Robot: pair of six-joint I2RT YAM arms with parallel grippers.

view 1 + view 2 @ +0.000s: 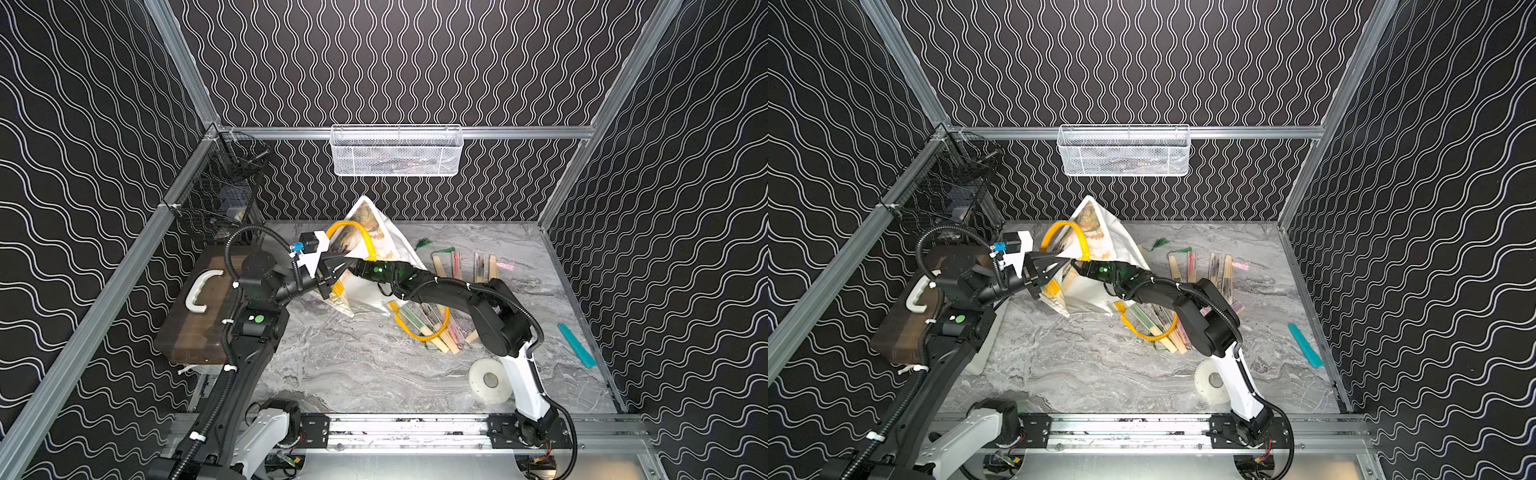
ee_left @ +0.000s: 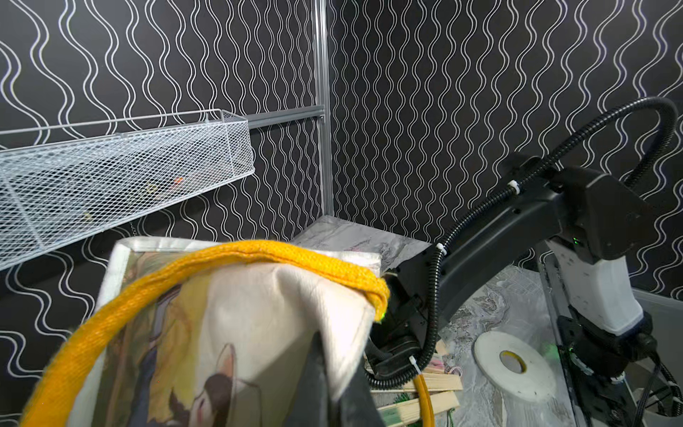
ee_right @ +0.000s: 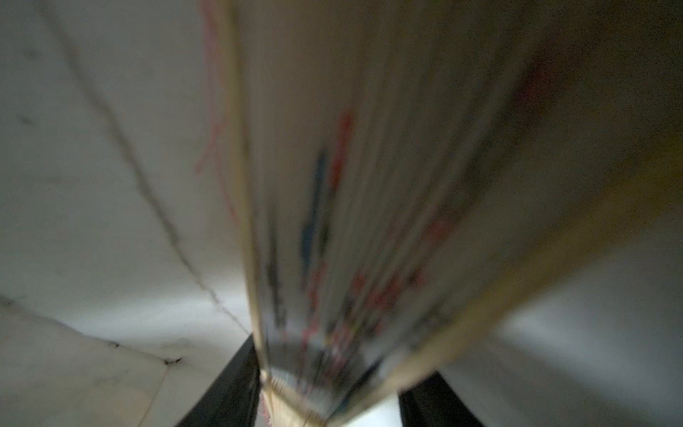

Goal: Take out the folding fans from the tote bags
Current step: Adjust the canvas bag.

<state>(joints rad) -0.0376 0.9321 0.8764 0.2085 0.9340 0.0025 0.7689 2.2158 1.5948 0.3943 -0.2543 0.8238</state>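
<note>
My left claw (image 1: 340, 268): clamped on tote bag (image 1: 368, 291) rim, holds mouth raised for access. My right claw (image 3: 332, 364): inside bag, jaws flanking folding fan (image 3: 332, 222); grip unconfirmed, view blurred. Other fans (image 1: 457, 266) lie out on surface (image 1: 353, 374).

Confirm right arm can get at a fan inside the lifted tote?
Probably yes. The left gripper pinches the rim of the tote bag, holding its mouth open, and the right gripper is inside with a folding fan between its fingers; grip too blurred to judge.
</note>
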